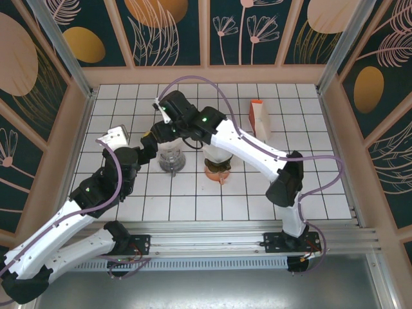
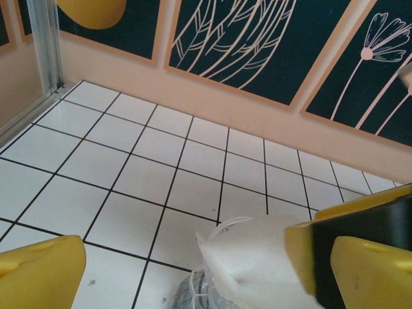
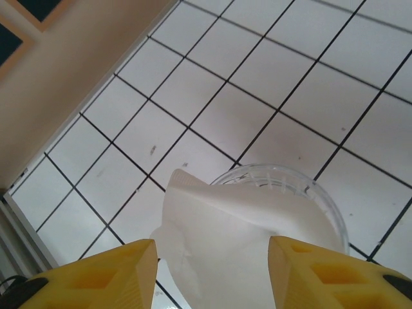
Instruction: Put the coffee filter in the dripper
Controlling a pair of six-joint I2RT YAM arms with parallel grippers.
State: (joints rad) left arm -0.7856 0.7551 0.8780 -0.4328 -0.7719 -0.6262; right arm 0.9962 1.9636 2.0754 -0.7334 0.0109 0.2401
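White arms (image 1: pixel 244 147), black joints (image 1: pixel 286 183), purple cables (image 1: pixel 193 78), yellow claw fingers (image 3: pixel 96 270)

white filter (image 3: pixel 225 251), clear dripper (image 3: pixel 283 175), yellow fingers (image 3: pixel 96 277); white tiles (image 3: pixel 193 96) with black grid, teal walls (image 2: pixel 244 38) with peach floral lines.

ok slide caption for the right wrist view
Right gripper open, a finger either side of the paper filter sitting in the clear dripper on the tiled table.

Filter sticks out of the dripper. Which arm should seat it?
Right. The right gripper is tilted over the dripper, jaws apart either side of the filter. The left gripper, also open, only faces it from the side.
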